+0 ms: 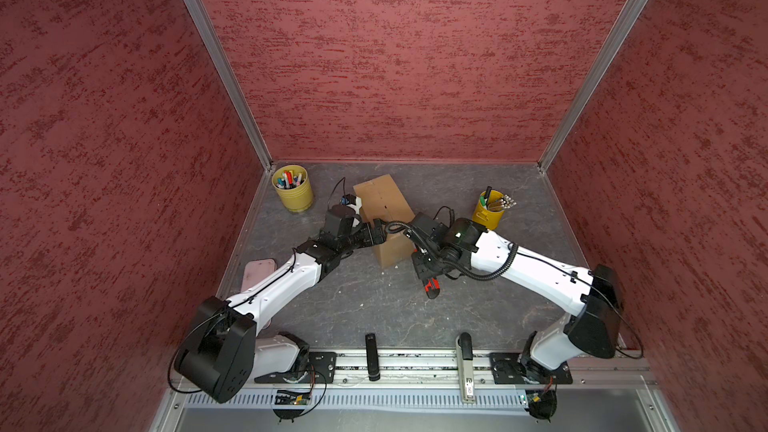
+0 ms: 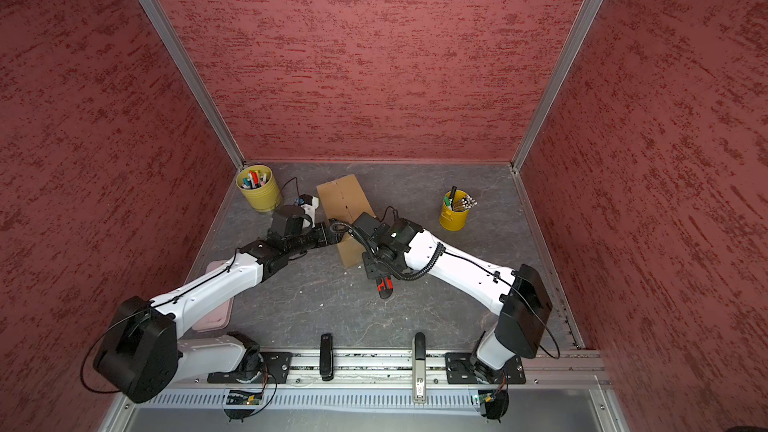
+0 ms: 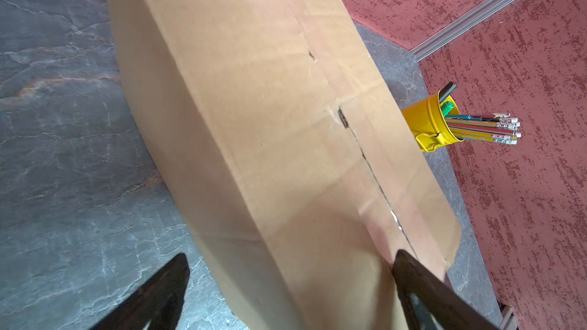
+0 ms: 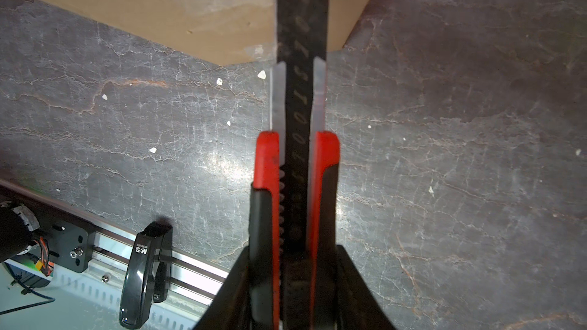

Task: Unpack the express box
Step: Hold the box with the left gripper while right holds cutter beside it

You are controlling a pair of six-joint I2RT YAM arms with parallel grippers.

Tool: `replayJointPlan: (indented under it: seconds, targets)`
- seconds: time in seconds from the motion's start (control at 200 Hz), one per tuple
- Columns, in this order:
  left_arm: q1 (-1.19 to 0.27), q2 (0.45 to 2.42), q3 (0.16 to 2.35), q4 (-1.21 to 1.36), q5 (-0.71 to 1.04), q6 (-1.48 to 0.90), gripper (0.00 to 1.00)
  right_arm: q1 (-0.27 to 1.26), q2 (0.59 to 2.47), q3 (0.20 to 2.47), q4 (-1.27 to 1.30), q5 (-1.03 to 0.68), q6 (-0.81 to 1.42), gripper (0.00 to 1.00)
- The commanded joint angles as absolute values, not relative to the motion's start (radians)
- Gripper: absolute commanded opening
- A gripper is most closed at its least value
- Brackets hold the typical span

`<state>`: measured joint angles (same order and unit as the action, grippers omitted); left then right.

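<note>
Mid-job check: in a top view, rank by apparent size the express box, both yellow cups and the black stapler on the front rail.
1. express box, clearly largest.
2. marker cup.
3. pencil cup.
4. black stapler, smallest.

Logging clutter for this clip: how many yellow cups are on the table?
2. The yellow cup with markers stands in the back left corner; the yellow cup with pencils stands right of the express box. Some of the table is covered, so another could be hidden.
</note>
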<state>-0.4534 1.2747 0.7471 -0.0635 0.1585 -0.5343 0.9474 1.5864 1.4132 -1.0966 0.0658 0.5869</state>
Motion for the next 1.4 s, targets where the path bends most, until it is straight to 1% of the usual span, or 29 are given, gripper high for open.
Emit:
replayJointPlan:
  seconds: [0.0,1.393]
  targets:
    - [-0.446,1.283,0.732,-0.032,0.175,-0.538,1.0,0.954,1.588,1.451,-1.117,0.102,0.592,0.0]
    - [-0.452,1.292,0.697,0.013,0.207,-0.551,1.0,0.954,1.624,1.488,-1.146,0.111,0.584,0.0]
